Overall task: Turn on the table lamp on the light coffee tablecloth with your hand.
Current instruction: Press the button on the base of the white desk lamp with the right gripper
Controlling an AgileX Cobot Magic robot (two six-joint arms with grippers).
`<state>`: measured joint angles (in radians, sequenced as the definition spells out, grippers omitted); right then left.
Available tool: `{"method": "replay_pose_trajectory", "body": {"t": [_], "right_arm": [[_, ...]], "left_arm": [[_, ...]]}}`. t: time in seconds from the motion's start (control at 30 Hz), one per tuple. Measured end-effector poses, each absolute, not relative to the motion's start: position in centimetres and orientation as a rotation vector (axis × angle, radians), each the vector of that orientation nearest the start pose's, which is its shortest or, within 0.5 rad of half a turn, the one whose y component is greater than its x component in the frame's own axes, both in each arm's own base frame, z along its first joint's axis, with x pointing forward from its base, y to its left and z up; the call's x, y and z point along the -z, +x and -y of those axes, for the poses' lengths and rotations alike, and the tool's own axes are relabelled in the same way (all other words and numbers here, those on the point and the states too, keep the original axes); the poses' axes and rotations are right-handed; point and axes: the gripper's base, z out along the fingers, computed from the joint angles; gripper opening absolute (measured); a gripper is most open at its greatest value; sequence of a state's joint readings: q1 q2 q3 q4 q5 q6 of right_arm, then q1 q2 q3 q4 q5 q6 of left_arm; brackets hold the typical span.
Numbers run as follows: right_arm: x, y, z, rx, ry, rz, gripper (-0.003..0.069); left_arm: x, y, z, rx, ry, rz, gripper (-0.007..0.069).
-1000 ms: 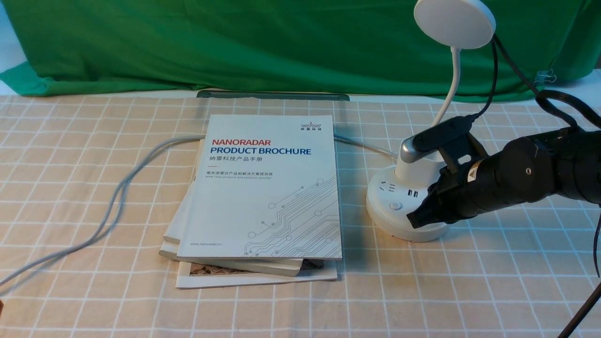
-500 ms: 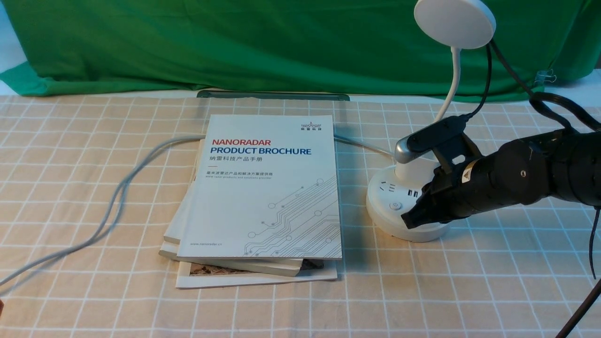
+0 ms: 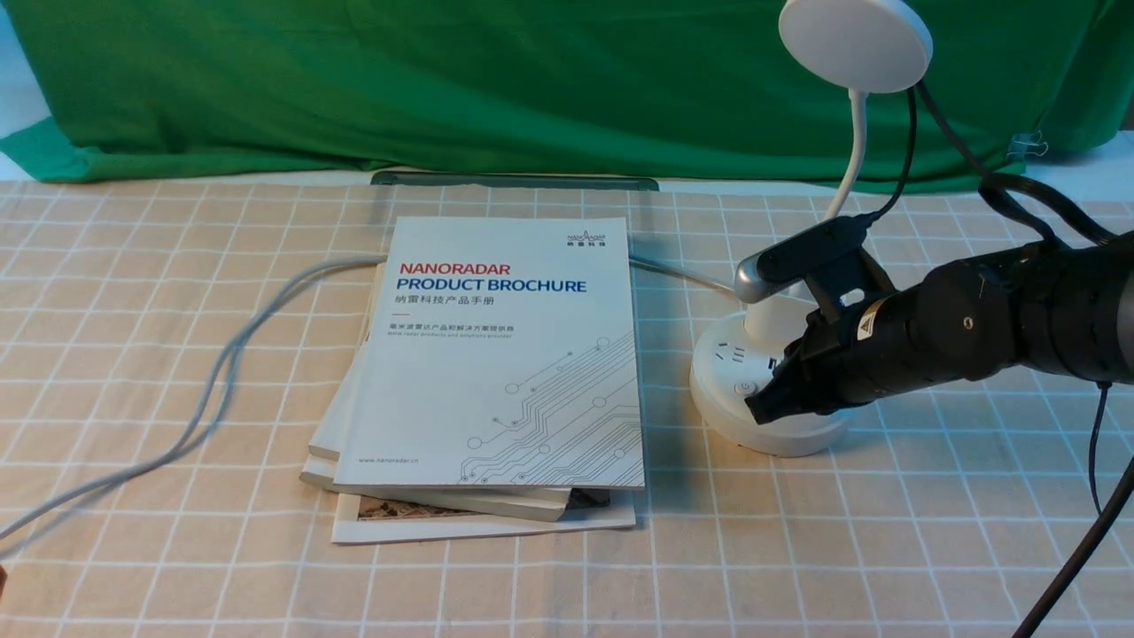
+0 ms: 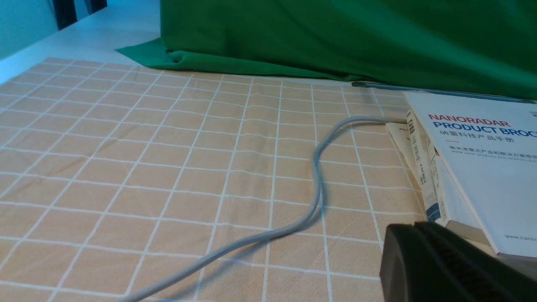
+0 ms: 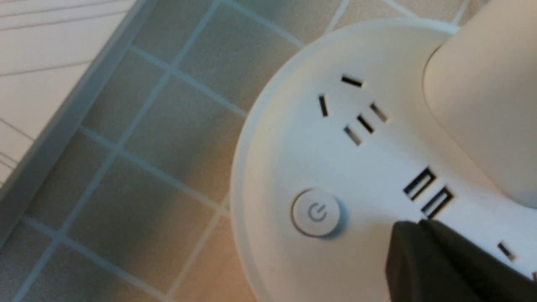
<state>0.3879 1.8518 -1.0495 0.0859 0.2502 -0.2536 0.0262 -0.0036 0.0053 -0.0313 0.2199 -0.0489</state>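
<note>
On checked tablecloth (image 3: 177, 549), lamp's (image 3: 719, 390) power button (image 5: 316, 212) lies beside right hand's (image 3: 760, 409) closed jaws.

The white table lamp (image 3: 722, 354) stands upright at the right of the light coffee tablecloth (image 3: 177, 372), a beige cloth gridded with thin white lines. Its flat disc head (image 3: 855, 42) sits high on a thin curved neck above a round base (image 5: 293, 138) bearing sockets, two USB ports and a power button (image 5: 316, 212). The black, blunt right gripper (image 3: 762, 409), fingers pressed together, reaches in from the right, tip over the base just beside the button; contact is unclear.
</note>
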Motion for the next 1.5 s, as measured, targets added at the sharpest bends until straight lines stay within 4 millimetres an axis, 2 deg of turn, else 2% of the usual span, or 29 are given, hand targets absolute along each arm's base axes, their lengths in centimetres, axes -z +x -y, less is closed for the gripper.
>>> {"method": "replay_pose_trajectory", "body": {"t": [0.23,0.5,0.97,1.5], "right_arm": [[-17.0,33.9,-14.1,-0.115,-0.707,-2.433,0.0030],[-19.2,33.1,-13.3,-0.122,-0.673,-2.429,0.0030],[-17.2,32.7,-13.2,-0.115,-0.685,-2.478,0.0030],[-17.0,33.1,-13.3,-0.115,-0.677,-2.462,0.0030]], "left_arm": [[-19.2,5.6,-0.1,0.045,-0.085,-1.703,0.0021],[-19.2,5.6,-0.1,0.045,-0.085,-1.703,0.0021],[-19.2,5.6,-0.1,0.045,-0.085,-1.703,0.0021],[-19.2,5.6,-0.1,0.045,-0.085,-1.703,0.0021]]}}
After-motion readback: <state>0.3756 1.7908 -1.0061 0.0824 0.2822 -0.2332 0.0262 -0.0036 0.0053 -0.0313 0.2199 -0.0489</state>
